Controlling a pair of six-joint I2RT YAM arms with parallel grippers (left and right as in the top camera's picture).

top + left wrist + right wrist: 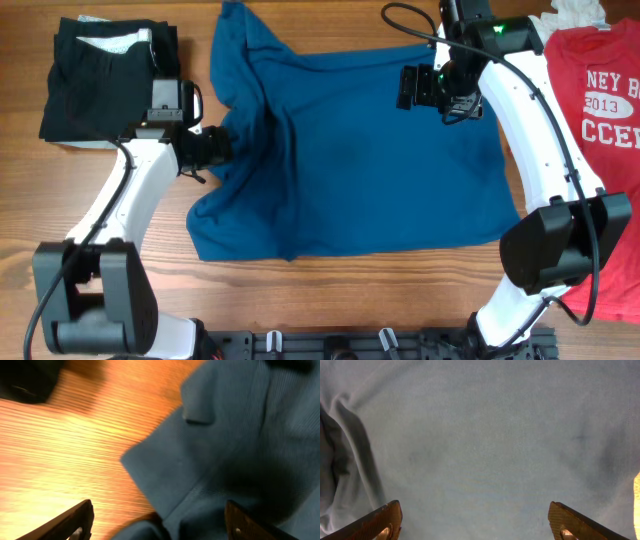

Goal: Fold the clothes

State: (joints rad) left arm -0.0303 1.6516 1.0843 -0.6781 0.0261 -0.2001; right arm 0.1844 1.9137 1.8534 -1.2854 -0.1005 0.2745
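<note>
One blue shirt (pixel 350 160) is the piece to work on. It lies in the middle of the surface (pixel 300 310), its right half spread fairly flat and its left half rucked into long ridges, with one part running up to the far edge. It looks like thin, limp knit: light, with no stiffness. I judge it will sag from any single hold and drag its slack along, while the bare wood should let it slide easily. The best places to take hold are probably the corners and hem, pinched at two points at once so that an edge lifts straight. The bunched left border needs pulling out flat before any fold.

The left jaws stand wide apart and released at that bunched border, half over cloth and half over wood, gripping nothing. The right jaws are also spread wide, over the flat upper right of the shirt, and empty.

Room is tight at the sides. A black stack (pixel 100 80) with a white piece (pixel 118 42) on top sits near the left, beyond the left arm. A red T-shirt (pixel 600 110) lies just beside the shirt's right edge, partly under the right arm. The near strip of wood is the freest ground, so a fold toward the middle seems safest.
</note>
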